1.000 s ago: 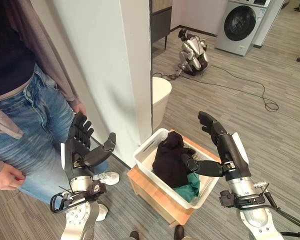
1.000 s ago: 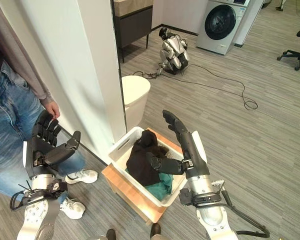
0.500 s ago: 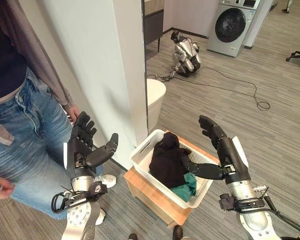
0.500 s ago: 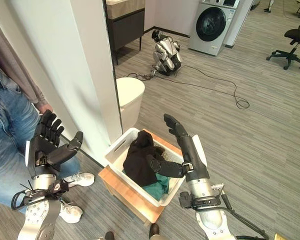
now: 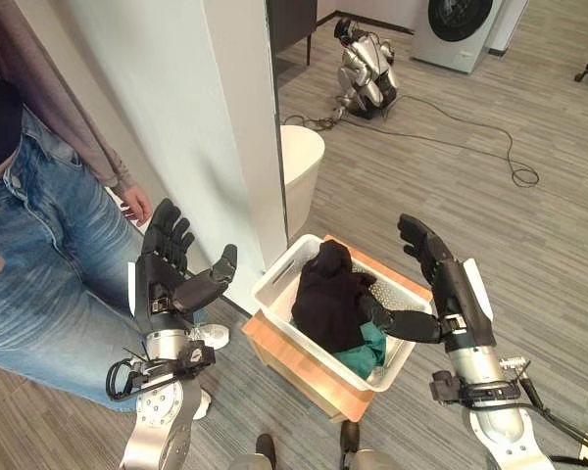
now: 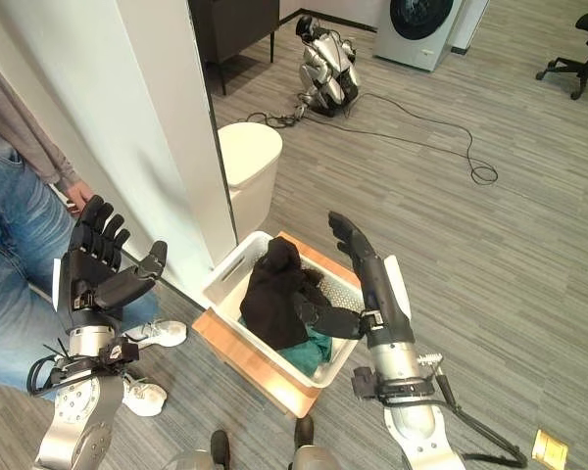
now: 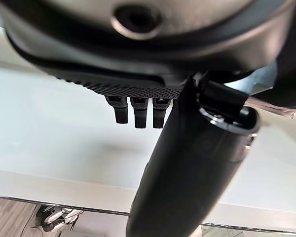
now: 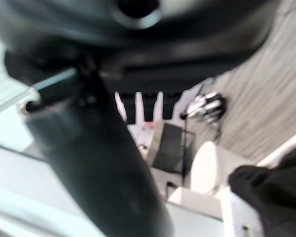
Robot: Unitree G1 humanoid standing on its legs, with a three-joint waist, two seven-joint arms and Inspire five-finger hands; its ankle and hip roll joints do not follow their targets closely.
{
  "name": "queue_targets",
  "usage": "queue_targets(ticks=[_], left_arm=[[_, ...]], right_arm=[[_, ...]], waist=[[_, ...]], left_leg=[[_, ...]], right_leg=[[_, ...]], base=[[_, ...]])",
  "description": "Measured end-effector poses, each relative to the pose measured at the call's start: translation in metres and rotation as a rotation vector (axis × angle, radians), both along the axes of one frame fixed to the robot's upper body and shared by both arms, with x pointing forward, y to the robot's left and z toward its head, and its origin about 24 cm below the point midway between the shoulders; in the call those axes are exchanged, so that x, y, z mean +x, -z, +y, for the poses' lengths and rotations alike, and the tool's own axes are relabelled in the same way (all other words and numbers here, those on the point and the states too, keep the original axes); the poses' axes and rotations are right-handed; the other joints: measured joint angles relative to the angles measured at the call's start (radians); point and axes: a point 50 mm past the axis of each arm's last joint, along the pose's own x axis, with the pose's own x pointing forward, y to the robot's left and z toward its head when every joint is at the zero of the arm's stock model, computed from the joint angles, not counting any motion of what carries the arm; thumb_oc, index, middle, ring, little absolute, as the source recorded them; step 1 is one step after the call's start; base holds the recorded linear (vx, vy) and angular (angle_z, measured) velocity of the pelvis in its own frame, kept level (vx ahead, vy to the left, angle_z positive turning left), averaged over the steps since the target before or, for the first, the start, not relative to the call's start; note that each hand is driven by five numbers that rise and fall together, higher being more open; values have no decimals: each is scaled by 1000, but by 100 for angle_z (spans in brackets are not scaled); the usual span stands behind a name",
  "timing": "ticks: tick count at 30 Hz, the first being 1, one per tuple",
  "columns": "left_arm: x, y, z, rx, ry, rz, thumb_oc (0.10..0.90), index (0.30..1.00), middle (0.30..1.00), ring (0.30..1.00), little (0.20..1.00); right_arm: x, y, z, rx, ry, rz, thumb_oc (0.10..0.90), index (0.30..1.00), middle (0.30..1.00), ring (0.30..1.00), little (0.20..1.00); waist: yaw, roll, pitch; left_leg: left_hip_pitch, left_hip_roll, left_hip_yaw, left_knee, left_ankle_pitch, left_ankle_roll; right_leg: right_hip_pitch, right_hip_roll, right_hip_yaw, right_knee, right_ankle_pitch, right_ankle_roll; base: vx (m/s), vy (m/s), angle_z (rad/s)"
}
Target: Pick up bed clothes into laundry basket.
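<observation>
I see the dark garment (image 5: 331, 294) heaped in the white laundry basket (image 5: 274, 284), over something teal (image 5: 366, 352). My right hand (image 5: 433, 269), at its 3 o'clock, is spread open, thumb above it. My left hand (image 5: 167, 274), at 9 o'clock, is splayed and empty, near a person (image 5: 49, 225).

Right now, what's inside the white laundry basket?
Inside the white laundry basket: a black garment heaped over a teal cloth. Anything beneath them is covered.
</observation>
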Motion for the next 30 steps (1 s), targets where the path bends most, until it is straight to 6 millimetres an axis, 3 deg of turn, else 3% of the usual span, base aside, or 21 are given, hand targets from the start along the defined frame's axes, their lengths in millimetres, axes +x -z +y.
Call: queue_targets(ticks=[10,23,30], left_arm=[[-2,-5,-3,2,27,-25,800,900,900,900,900],[-11,4,-1,2,13,22,800,900,900,900,900],[-14,8,1,1,6,43,800,900,900,900,900]], right_arm=[[0,-1,0,2,-1,-3,800,900,900,900,900],[-1,1,0,3,-10,7,800,900,900,900,900],[-1,2,2,16,-10,8,800,900,900,900,900]], waist=[[-1,0,-2],[1,0,-64],[2,3,-67]], left_leg=[[17,-2,-4,2,-6,4],[18,-2,-8,1,-6,4],[19,-2,-8,2,-5,3]], right_leg=[[18,-2,-6,0,1,-1],[22,-3,-10,0,-8,6],[23,-3,-10,0,-8,6]], base=[[15,-1,2],[0,-1,0],[0,0,0]])
